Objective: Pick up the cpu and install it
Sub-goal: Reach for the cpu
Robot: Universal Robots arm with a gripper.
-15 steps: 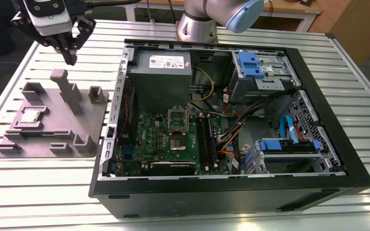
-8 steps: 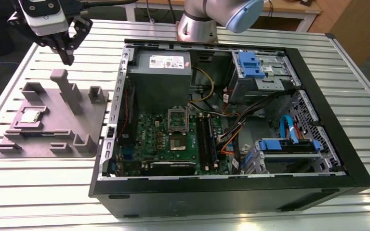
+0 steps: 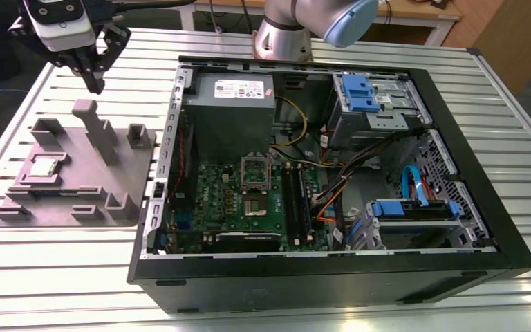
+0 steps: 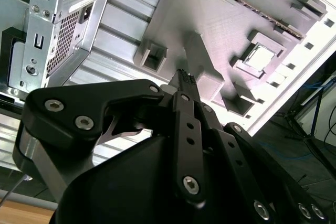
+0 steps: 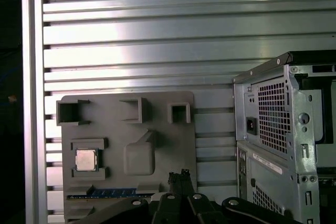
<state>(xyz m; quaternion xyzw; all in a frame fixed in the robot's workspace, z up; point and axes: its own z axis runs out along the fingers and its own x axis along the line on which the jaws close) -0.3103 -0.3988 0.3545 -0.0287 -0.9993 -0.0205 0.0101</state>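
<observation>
The cpu (image 3: 44, 168), a small square chip with a silver top, lies in a recess of the grey fixture plate (image 3: 72, 204) on the exterior view's left. Both wrist views show it too, the cpu (image 4: 261, 57) and the cpu (image 5: 86, 160) seated in its pocket. My gripper (image 3: 93, 84) hangs in the air above the far end of the plate, well apart from the chip. Its black fingers (image 4: 182, 80) meet at the tips, shut with nothing between them. The green motherboard (image 3: 247, 200) lies inside the open computer case (image 3: 330, 277).
A tall grey post (image 3: 97, 128) and several raised blocks stand on the fixture plate near my gripper. The case wall (image 5: 278, 124) rises beside the plate. Inside the case are a grey power supply (image 3: 233, 104), blue drive brackets (image 3: 358, 90) and loose cables. The table is ribbed aluminium.
</observation>
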